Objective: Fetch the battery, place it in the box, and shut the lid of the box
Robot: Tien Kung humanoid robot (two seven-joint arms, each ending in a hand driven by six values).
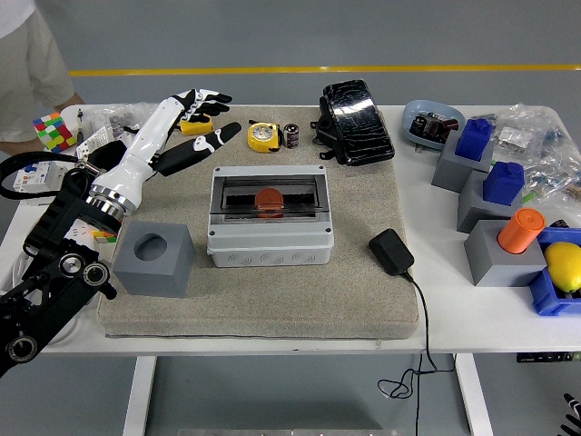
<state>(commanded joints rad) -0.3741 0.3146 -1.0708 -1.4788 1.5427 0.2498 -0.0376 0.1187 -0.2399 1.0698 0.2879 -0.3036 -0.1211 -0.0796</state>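
The grey box sits mid-mat with its dark see-through lid lying flat; an orange round object shows through it. A small black battery stands on the mat behind the box, beside a yellow tape measure. My left hand, white with black fingertips, hovers over the mat's far left corner, clear of the box, fingers spread and holding nothing. The right arm is out of view but for its fingertips at the bottom right corner.
A grey cube with a hole stands left of the box and a black adapter to its right. A black pouch lies behind. Blue and grey blocks crowd the right side. A person stands at the far left.
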